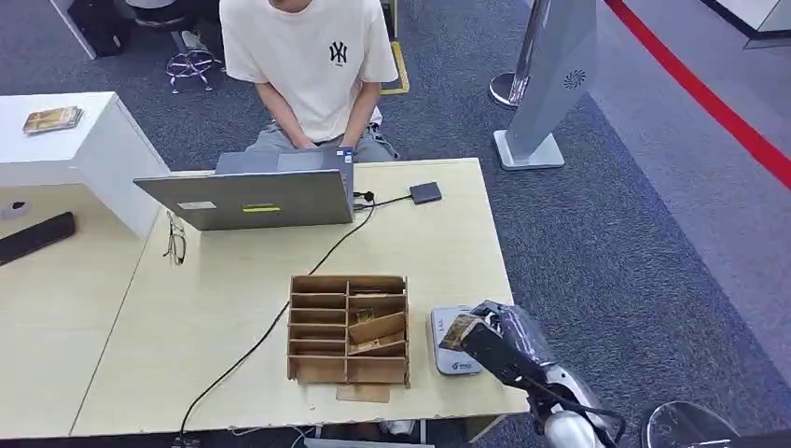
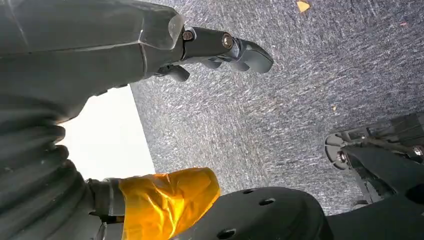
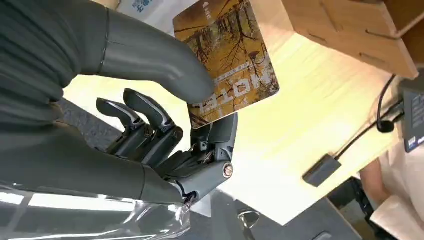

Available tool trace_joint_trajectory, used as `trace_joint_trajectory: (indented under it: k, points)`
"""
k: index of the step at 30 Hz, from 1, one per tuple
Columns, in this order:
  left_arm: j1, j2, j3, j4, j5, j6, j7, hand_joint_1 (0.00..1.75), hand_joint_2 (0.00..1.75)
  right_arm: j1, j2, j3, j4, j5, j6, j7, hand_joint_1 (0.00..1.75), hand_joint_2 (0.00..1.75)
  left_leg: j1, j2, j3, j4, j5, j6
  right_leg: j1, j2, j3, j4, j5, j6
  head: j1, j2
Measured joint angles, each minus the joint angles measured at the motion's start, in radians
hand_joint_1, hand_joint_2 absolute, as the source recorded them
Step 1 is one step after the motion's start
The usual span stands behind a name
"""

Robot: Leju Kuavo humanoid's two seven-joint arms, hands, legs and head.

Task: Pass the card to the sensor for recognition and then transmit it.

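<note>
We hold the card (image 3: 227, 62) in our right hand (image 3: 165, 125), pinched between the thumb and a finger, the other fingers (image 3: 145, 112) curled loosely beneath it. In the head view the card (image 1: 459, 330) sits over the sensor (image 1: 451, 347), a small grey pad just right of the rack (image 1: 348, 329). Whether card and pad touch we cannot tell.

Our judgement: the pick is done and we are at the recognition step, with the card presented to the sensor. Left to do: confirm the read, then pass the card on, presumably to the person (image 1: 312, 65) seated on the far side of the rack. More cards lie tilted in the rack's right-hand compartments.

Our left hand (image 2: 220, 47) hangs over the carpet (image 2: 280, 110), holding nothing; its fingers look loosely bent, not clenched.

Surface: a pale wooden table (image 1: 233, 308), the rack near its front edge. Beyond the rack stands an open laptop (image 1: 252, 196), its back toward us. A cable (image 1: 280, 317) runs from the laptop past the rack's left side to the front edge; another leads to a small dark box (image 1: 425, 192) beyond and right of the rack. Glasses (image 1: 175, 238) lie beyond and left of it.

Room: grey carpet, a red barrier belt (image 1: 709, 98) and a grey stand (image 1: 550, 84) far right of the rack, a white cabinet (image 1: 84, 140) far left.
</note>
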Motion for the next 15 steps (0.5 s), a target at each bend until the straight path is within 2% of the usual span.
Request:
trace_joint_trajectory:
  k: [6, 15]
  points:
    - [0.000, 0.004, 0.000, 0.000, 0.000, 0.000, 0.000, 0.00, 1.75, -0.027, -0.014, 0.018, 0.029, 0.013, 0.019, 0.019, 1.75, 1.75, 0.000, 0.000, 0.000, 0.000, 0.000, 0.000, 0.000, 0.000, 0.000, 0.000, 0.000, 0.000, 0.000, 0.000]
    - [0.000, 0.006, 0.000, 0.000, 0.002, 0.001, 0.000, 0.00, 1.75, -0.060, -0.030, 0.033, 0.056, 0.123, 0.004, 0.090, 1.75, 1.75, 0.000, 0.000, 0.000, 0.000, 0.000, 0.000, 0.000, 0.000, 0.000, 0.000, 0.000, 0.000, 0.000, 0.000]
